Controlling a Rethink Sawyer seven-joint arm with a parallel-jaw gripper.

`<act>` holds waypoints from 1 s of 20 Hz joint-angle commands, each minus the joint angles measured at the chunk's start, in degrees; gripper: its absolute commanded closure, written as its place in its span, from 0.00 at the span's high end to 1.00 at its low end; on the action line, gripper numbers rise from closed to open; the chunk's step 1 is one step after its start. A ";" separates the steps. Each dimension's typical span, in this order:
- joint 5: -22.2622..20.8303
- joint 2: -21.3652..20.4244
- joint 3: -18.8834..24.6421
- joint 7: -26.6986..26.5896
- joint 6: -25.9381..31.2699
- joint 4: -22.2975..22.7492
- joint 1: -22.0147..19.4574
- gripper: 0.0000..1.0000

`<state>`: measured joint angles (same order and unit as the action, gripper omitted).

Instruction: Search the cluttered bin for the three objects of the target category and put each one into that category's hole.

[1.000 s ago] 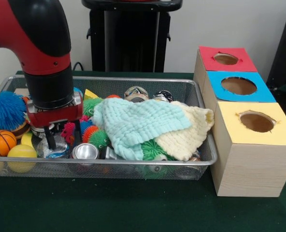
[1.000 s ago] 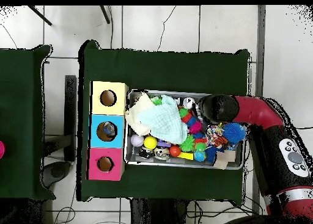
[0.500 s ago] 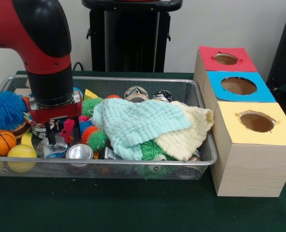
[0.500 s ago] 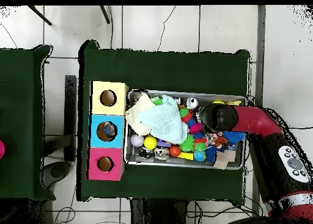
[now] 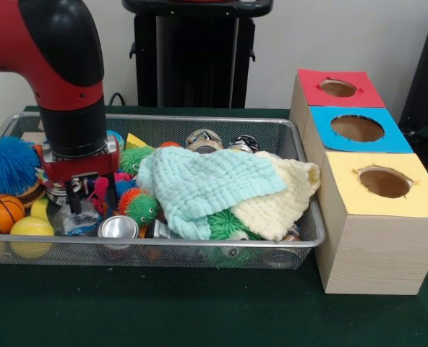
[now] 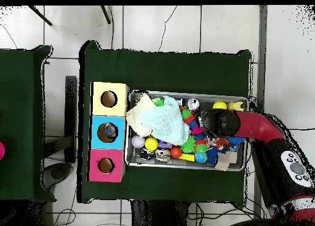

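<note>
The pincer point(image 5: 80, 199) hangs low inside the wire-mesh bin point(image 5: 199, 249), at the end of the one red and black arm point(image 5: 58, 65). Its dark fingers point(image 5: 72, 196) reach down among the toys, but clutter hides their tips, so I cannot tell how far apart they stand or whether they have hold of anything.

Just below the pincer and slightly toward the boxes lies one silver can point(image 5: 117, 226), its round end facing the camera. Beside it, on the same side, sits a green and orange spiky ball point(image 5: 137, 206). On the pincer's other side, toward the bin's end, are one blue spiky ball point(image 5: 9, 163), one small basketball point(image 5: 3, 211) and one yellow ball point(image 5: 32, 233).

Further from the pincer, toward the boxes, two cloths cover the middle of the bin: one mint-green cloth point(image 5: 203, 184) lying partly over one cream cloth point(image 5: 283, 199). Behind them two more can-like items point(image 5: 204, 139) show at the bin's far wall.

Well apart from the pincer, past the bin's end, three wooden boxes stand in a row on the green desk point(image 5: 199, 311), each with one round hole: a yellow-topped box point(image 5: 380, 184), a blue-topped box point(image 5: 357, 129) and a red-topped box point(image 5: 338, 88).

In the overhead view the arm point(image 6: 246, 125) covers the pincer, over the bin point(image 6: 184, 166).
</note>
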<state>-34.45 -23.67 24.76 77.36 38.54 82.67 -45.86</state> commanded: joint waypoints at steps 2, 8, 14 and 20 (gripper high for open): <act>-0.23 3.07 -3.39 3.92 -0.43 -0.18 -0.54 1.00; -0.70 4.03 -3.17 1.05 1.63 -3.83 -1.05 1.00; -0.93 2.62 -3.22 -0.77 3.13 -4.73 -1.30 1.00; -1.14 2.57 -3.45 -1.51 3.56 -5.39 -1.02 1.00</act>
<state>-34.55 -23.32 23.28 77.36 38.55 79.82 -45.90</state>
